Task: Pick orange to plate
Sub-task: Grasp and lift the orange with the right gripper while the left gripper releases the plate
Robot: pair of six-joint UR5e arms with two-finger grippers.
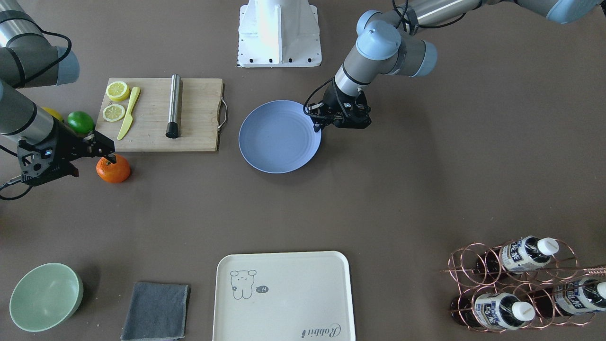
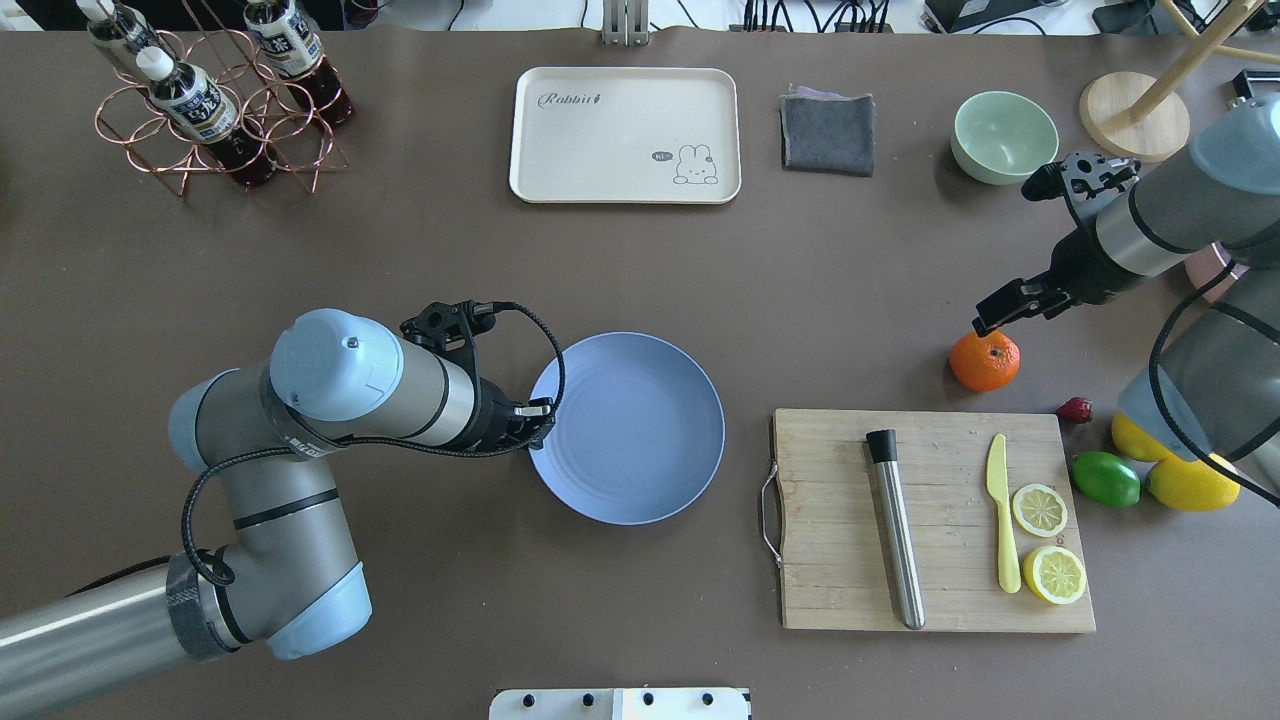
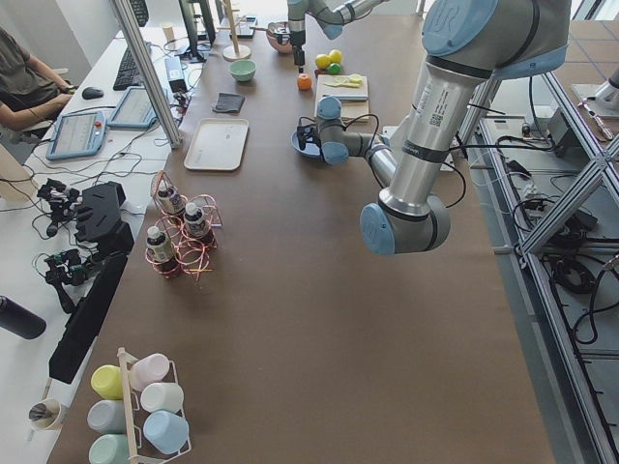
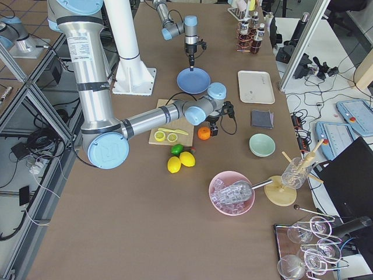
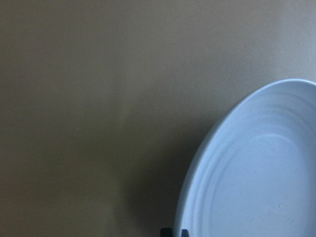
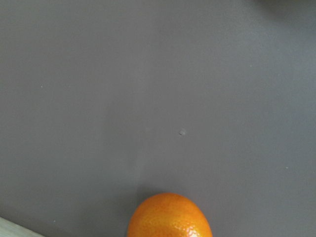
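The orange [image 1: 113, 169] sat on the table at the left of the front view, far from the plate [image 1: 279, 137] in the middle. The right gripper [image 1: 110, 155] hung just over it. Its jaws were spread. The left gripper [image 1: 322, 125] held the plate's rim, jaws closed on it. I worried a bump off-centre would roll the orange away.

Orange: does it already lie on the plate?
No, the orange sits beside the board, well apart from the bare plate.
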